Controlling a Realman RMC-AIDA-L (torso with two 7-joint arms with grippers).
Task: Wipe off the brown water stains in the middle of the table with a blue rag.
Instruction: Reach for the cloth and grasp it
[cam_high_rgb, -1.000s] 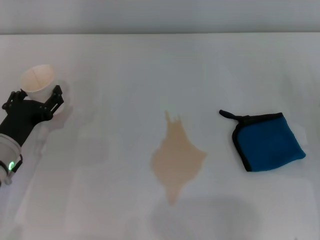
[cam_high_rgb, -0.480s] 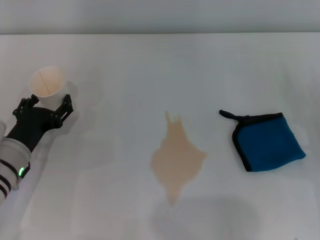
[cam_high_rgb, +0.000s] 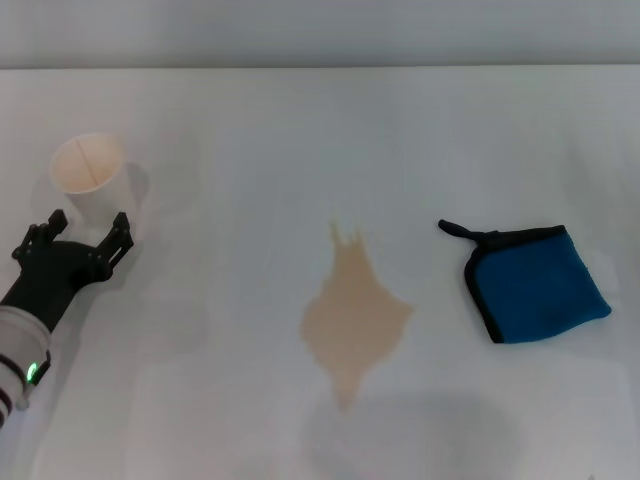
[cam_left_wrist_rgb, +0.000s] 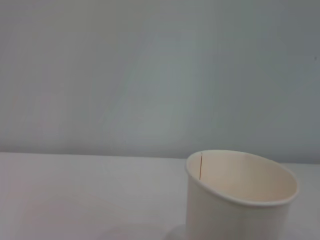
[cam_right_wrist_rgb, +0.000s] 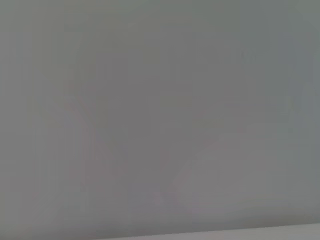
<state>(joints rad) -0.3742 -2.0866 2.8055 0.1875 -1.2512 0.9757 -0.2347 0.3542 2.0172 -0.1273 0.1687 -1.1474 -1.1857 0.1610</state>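
Note:
The brown water stain (cam_high_rgb: 354, 318) is a pale tan, diamond-shaped patch in the middle of the white table (cam_high_rgb: 320, 140). The blue rag (cam_high_rgb: 537, 282), folded with black edging and a short loop, lies flat to the right of the stain. My left gripper (cam_high_rgb: 78, 232) is open and empty at the far left, just in front of a white paper cup (cam_high_rgb: 88, 178) and apart from it. The cup also shows in the left wrist view (cam_left_wrist_rgb: 240, 195), standing upright. My right gripper is out of view; the right wrist view shows only a grey surface.
The paper cup stands upright at the far left of the table. The table's back edge (cam_high_rgb: 320, 68) runs across the top of the head view.
My left gripper has drawn back from the paper cup toward the front edge. The cup now stands alone on the table. Rag and stain have not moved.

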